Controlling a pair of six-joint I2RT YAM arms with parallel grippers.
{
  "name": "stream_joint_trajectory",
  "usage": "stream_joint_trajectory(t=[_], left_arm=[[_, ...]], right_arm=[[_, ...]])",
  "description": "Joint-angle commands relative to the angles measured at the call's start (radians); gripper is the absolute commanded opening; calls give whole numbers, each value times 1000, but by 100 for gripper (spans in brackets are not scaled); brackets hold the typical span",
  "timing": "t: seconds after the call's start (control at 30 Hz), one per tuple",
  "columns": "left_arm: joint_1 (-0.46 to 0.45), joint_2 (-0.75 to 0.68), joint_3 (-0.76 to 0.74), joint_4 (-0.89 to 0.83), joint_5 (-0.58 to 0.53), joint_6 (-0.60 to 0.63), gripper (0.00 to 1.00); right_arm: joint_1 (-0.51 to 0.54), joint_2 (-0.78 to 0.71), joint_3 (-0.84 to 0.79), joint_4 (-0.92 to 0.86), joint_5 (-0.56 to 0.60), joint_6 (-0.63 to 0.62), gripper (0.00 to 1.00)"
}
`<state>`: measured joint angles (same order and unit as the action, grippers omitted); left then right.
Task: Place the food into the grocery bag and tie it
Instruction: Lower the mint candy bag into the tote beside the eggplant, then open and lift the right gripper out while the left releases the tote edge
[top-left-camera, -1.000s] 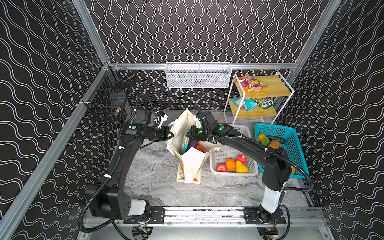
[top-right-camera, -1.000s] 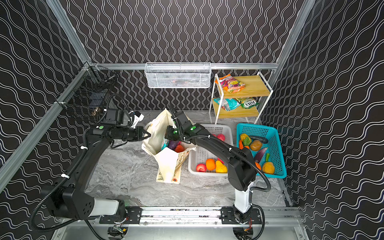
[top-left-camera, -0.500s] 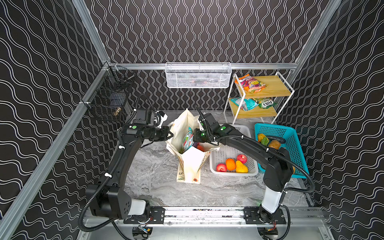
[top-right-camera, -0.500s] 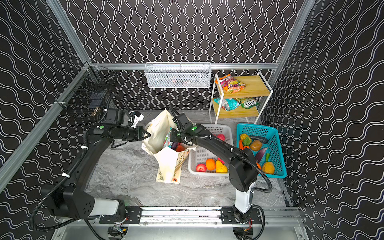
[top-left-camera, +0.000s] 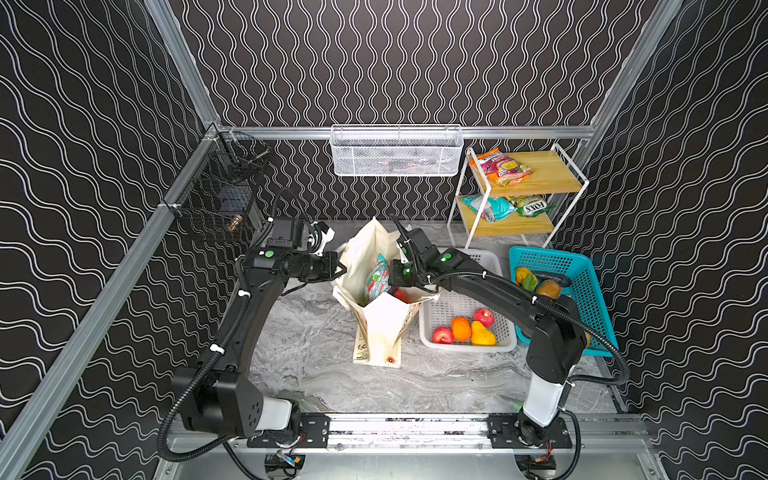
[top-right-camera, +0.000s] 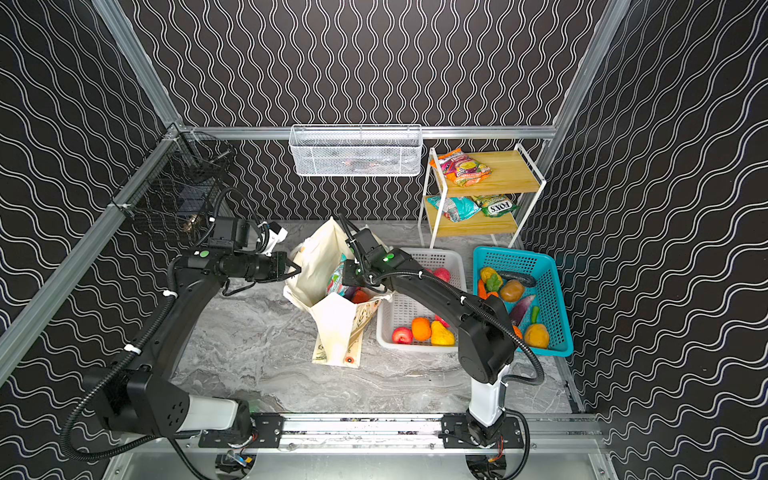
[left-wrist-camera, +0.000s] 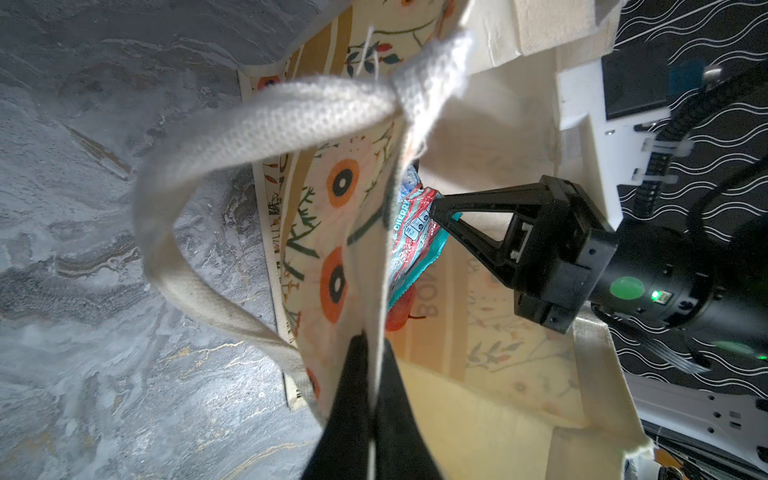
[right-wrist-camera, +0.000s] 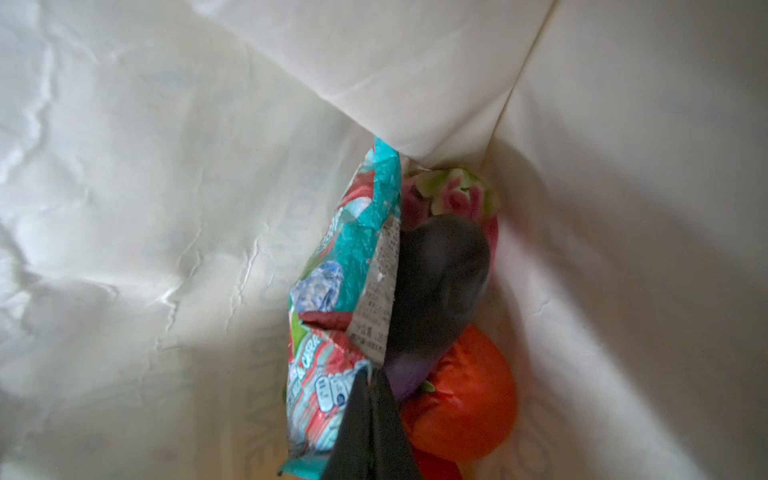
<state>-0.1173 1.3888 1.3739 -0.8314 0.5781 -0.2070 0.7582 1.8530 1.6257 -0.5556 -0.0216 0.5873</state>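
The grocery bag, a cream tote with floral print, stands open at mid-table. My left gripper is shut on its left rim, beside a white strap handle. My right gripper is inside the bag's mouth, shut on the edge of the teal snack packet, which stands upright in the bag. Below it lie a red tomato-like fruit, a dark purple vegetable and the dragon fruit.
A white basket with apples, an orange and a pear touches the bag's right side. Beyond it is a teal basket of vegetables. A shelf rack holds snack packets at back right. A wire basket hangs on the back wall.
The right gripper has drawn back slightly to the right over the bag's mouth, and the teal packet now shows upright inside. The left arm has held still.
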Motion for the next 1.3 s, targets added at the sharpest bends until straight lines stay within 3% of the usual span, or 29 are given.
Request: stream_joint_trajectory(t=[0.0,0.93,1.13,1.27], left_arm=[[1,0,1,20,-7,-3,2],[1,6,25,24,-16,-17,10],[1,5,36,23,-23,-25,19],[1,4,40,20,-30,-29,32]], right_arm=[[1,-8,-1,-36,37,-7,5],[3,-89,55,-44,52,-24,29],[3,-129,75,-38,55,-35,30],[3,-157,85,-33,58,-37,30]])
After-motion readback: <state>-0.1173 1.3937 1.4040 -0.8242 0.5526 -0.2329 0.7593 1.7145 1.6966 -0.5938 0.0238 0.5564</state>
